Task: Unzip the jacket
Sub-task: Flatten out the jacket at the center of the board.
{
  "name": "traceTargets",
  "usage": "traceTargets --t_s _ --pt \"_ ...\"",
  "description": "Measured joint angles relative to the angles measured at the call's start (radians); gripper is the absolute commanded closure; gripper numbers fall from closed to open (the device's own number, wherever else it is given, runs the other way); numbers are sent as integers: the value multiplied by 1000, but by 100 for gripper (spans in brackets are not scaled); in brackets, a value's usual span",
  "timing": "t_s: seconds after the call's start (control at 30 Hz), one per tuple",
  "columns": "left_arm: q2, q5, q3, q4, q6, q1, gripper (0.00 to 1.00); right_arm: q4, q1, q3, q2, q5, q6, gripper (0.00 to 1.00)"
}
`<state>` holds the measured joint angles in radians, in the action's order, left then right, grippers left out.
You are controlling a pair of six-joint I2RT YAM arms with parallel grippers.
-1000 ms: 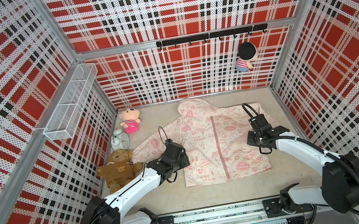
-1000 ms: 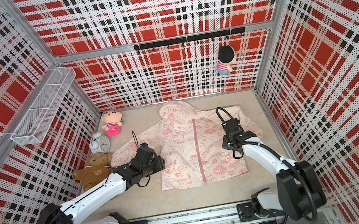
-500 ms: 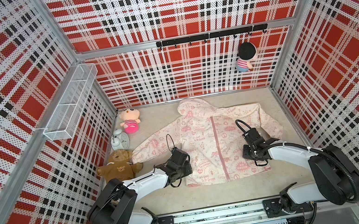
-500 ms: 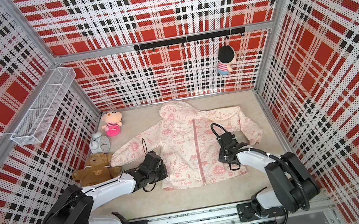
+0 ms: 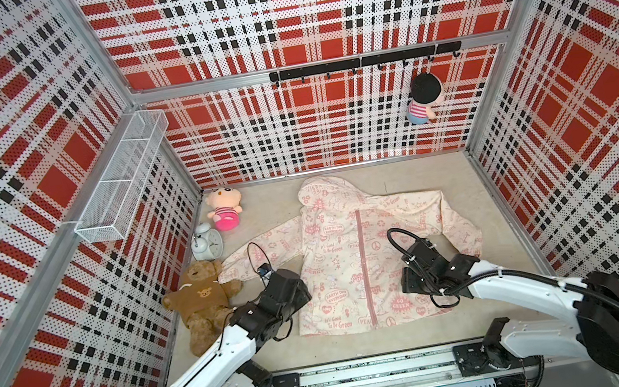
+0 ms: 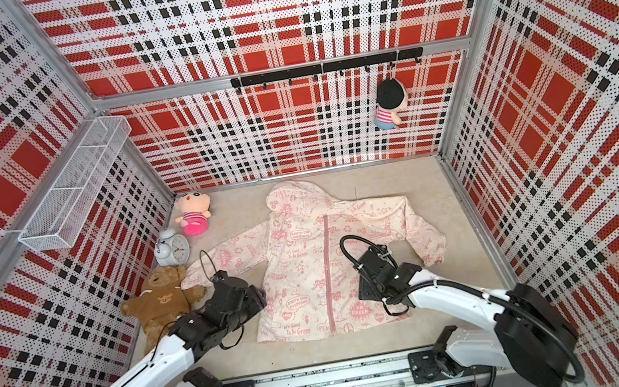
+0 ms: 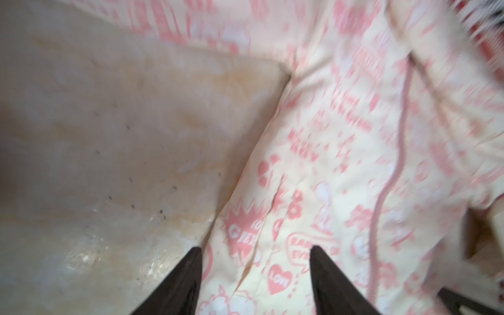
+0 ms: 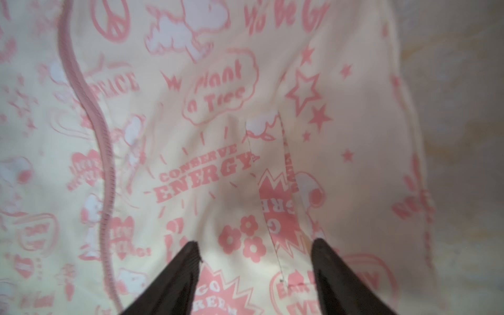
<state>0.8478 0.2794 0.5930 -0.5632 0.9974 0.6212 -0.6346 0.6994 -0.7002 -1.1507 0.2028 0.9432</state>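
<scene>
Jacket (image 5: 336, 266) lies flat and face up in the middle of the beige floor (image 5: 489, 195), hood at the far side and hem at the near side. Its pink zipper (image 5: 364, 261) runs as one line from neck to hem, with the two fronts together. One sleeve reaches left towards the teddy bear (image 5: 200, 300); the other bends down at the right.

The left gripper (image 7: 255, 248) is at the jacket's left edge. Its fingers are spread apart and hold nothing, one over bare floor and one over the cloth. The right gripper (image 8: 255, 241) is over the right front panel beside a pocket seam, also spread and holding nothing. Whether either one touches the cloth I cannot tell.
</scene>
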Motion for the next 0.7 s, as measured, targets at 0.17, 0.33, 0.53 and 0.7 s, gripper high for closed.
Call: traceTargets --t_s 0.17,0.33,0.53,0.7 --pt "9 119 190 34 -83 -19 30 -85 -222 -298 -33 62 -149 1" --pt "127 122 244 162 -166 -57 30 -122 -498 -403 -174 104 -336 0" --pt "281 88 242 320 -205 -66 31 -196 -568 -381 -266 145 -483 1" --pt "381 31 214 469 -214 -74 34 -197 -600 -335 -291 119 -569 9"
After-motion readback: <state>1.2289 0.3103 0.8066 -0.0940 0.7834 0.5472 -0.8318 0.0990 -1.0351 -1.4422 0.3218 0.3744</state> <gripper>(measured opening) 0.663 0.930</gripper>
